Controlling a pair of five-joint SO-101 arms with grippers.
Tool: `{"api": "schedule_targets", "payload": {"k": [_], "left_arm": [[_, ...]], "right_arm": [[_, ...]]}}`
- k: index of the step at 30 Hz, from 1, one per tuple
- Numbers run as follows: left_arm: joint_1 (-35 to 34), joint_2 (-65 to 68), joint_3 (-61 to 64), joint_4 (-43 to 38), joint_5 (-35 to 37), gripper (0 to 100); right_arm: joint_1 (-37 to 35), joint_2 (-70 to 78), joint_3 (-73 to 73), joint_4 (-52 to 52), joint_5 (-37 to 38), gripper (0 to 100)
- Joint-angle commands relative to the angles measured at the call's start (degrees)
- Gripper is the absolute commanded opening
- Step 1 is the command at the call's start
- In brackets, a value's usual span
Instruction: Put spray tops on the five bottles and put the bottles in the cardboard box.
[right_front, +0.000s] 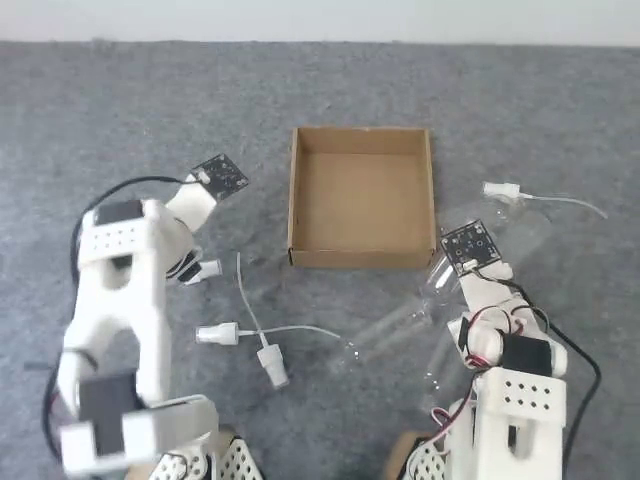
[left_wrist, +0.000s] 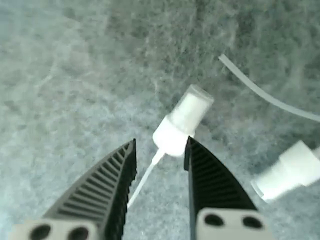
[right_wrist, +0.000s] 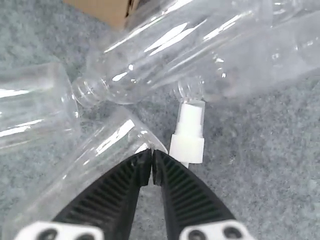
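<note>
- Left gripper: jaws part open, holding nothing.
- Spray top lies on the grey carpet just past the fingertips. Its cap end points away, and its thin tube runs back into the gap between the jaws. It touches or nearly touches one finger, I can't tell which.
- Second spray top lies just beside that finger's outer side, with a loose tube beyond it.
- Right gripper: jaws all but closed, only a slit between them, gripping nothing.
- Another spray top lies just beside one fingertip, outside the jaws, its nozzle end at a bottle neck.
- Clear bottles lie on their sides ahead of the tips, crossing each other, one right by the fingertips.
- Cardboard box stands open between the arms, with no bottles in it.
- One more spray top lies beside the box, near a bottle.
</note>
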Motion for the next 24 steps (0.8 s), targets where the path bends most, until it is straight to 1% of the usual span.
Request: {"api": "schedule_targets", "payload": {"k": [1, 6, 11, 13, 16, 19, 21, 24], "left_arm": [[-0.26, 8.79, -8.92, -0.62, 0.18, 15], [0.88, 13.01, -12.0, 0.26, 0.26, 15], [4.48, 13.36, -13.32, 0.79, 2.64, 15], [5.19, 12.48, -15.08, 3.52, 2.73, 15], [5.19, 10.11, -20.35, 10.81, 4.57, 15], [5.45, 8.18, -23.96, 17.58, 4.4, 15], [6.24, 7.65, -23.78, 19.78, 4.4, 15], [7.03, 7.65, -19.65, 19.08, 4.31, 15]], "right_arm": [[0.04, 0.31, 2.9, -0.92, -2.11, 0.6], [0.13, 0.31, 5.8, -3.91, -2.11, 0.6], [0.22, 0.31, 5.98, -4.0, -2.11, 0.6], [0.22, 0.31, 5.98, -4.0, -2.11, 0.6], [1.71, 0.22, 5.1, -4.0, -2.46, 0.6], [3.21, 0.22, 3.16, -3.65, -2.64, 0.6], [3.56, 0.22, 1.85, -3.47, -2.64, 0.6], [3.56, 0.22, -0.35, -1.45, -2.64, 0.6]]}}
